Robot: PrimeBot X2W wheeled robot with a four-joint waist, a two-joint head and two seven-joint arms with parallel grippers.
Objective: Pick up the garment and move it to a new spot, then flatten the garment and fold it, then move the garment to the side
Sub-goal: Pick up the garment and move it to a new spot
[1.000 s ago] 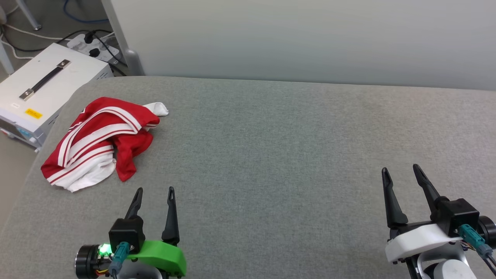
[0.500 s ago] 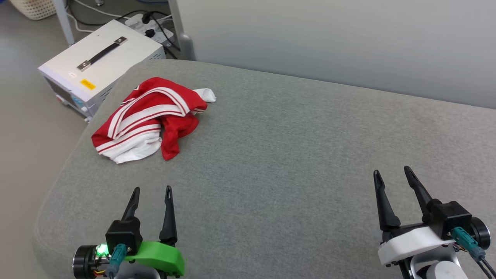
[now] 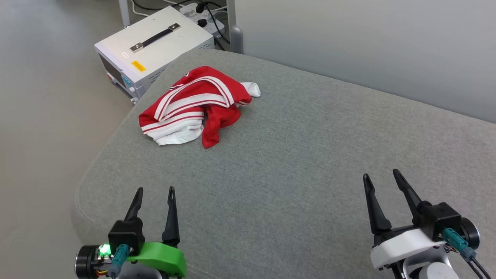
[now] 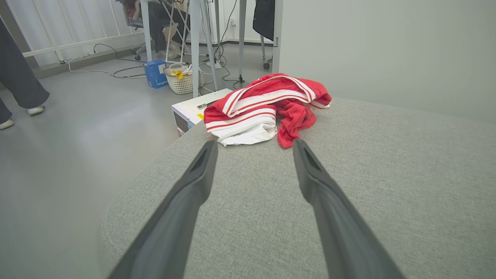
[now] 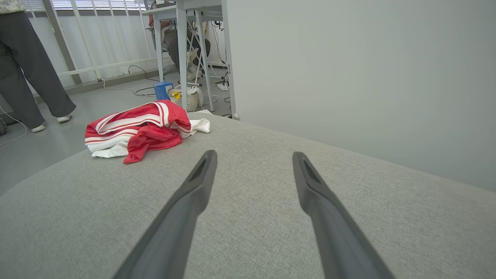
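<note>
The garment (image 3: 193,108) lies crumpled in a red heap with white stripes and a white sleeve, near the far left corner of the grey padded table (image 3: 294,155). It also sits ahead of the fingers in the left wrist view (image 4: 267,108) and at the left in the right wrist view (image 5: 139,128). My left gripper (image 3: 155,190) hovers open and empty near the front left edge, well short of the garment. Over at the front right, my right gripper (image 3: 381,176) is open too, with nothing between its fingers.
A white equipment box (image 3: 155,50) with a black handle stands on the floor beyond the table's left corner, with a power strip (image 3: 201,15) behind it. A pale partition wall (image 3: 368,46) runs along the far edge. A person's legs (image 5: 27,77) stand on the floor at left.
The head camera has turned left, so the garment, box and table edge now sit further right in its picture. Both grippers stay open and have moved left too.
</note>
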